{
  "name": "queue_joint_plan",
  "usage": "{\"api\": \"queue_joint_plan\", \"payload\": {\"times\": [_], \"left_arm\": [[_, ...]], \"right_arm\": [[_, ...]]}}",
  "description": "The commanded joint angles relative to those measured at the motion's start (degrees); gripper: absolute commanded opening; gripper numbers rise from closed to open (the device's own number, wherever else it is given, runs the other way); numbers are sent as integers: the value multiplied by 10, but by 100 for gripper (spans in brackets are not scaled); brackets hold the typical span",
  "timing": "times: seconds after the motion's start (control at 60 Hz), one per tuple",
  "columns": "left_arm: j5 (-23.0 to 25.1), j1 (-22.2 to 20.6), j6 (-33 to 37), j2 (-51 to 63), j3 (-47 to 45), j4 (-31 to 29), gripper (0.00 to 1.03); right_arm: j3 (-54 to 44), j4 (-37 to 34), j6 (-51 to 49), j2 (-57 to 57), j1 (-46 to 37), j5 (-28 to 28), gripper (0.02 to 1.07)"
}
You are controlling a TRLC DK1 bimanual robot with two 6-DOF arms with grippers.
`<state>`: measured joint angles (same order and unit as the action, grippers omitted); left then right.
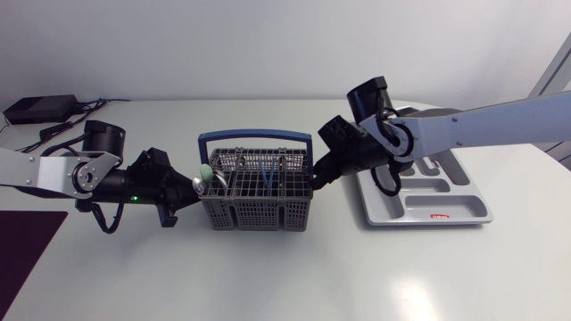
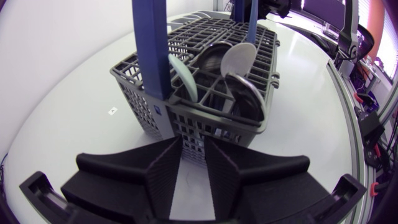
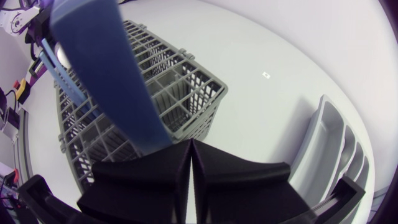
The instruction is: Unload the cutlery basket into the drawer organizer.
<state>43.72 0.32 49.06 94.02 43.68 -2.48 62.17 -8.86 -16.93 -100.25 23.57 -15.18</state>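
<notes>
From above, the basket [image 1: 254, 203] is sitting with the left gripper [image 1: 185, 192] hovering at its left end, beside the spoons [image 1: 205, 174], and the right gripper [image 1: 314, 181] at its right end; the organizer [image 1: 459, 201] is lying further right of the basket. At the left wrist, the fingers [image 2: 163, 171] are standing a narrow slit apart, grasping nothing, tips just short of the basket's end wall. At the right wrist, the fingers are pressing together, clenched on nothing, just beside the basket's blue handle [image 3: 106, 68].
</notes>
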Motion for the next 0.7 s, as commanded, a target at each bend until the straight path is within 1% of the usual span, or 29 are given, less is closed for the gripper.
{"api": "queue_joint_plan", "payload": {"times": [0.0, 0.2, 0.35, 0.433, 0.483, 0.533, 0.583, 0.633, 0.683], "left_arm": [[19, 4, -17, -3, 28, 8, 29], [19, 19, -40, -14, 38, 8, 30], [19, 65, -41, -56, 13, 6, 30], [19, 82, -41, -93, -2, -17, 30], [19, 85, -40, -122, -12, -37, 36], [18, 86, -41, -156, -24, -59, 43], [16, 85, -46, -188, -28, -89, 49], [13, 81, -49, -208, -25, -116, 50], [1, 72, -59, -227, -21, -144, 55]], "right_arm": [[-29, 2, 5, 31, 8, -6, 7], [-72, 0, 11, 89, -5, 2, 8], [-113, -3, 8, 143, -27, 2, 8], [-130, -12, 8, 171, -41, 2, 8], [-142, -19, 8, 192, -44, 2, 9], [-154, -26, 10, 217, -43, 3, 13], [-164, -34, 11, 237, -40, 16, 21], [-170, -41, 15, 251, -33, 20, 28], [-173, -51, 19, 263, -24, 24, 37]]}}
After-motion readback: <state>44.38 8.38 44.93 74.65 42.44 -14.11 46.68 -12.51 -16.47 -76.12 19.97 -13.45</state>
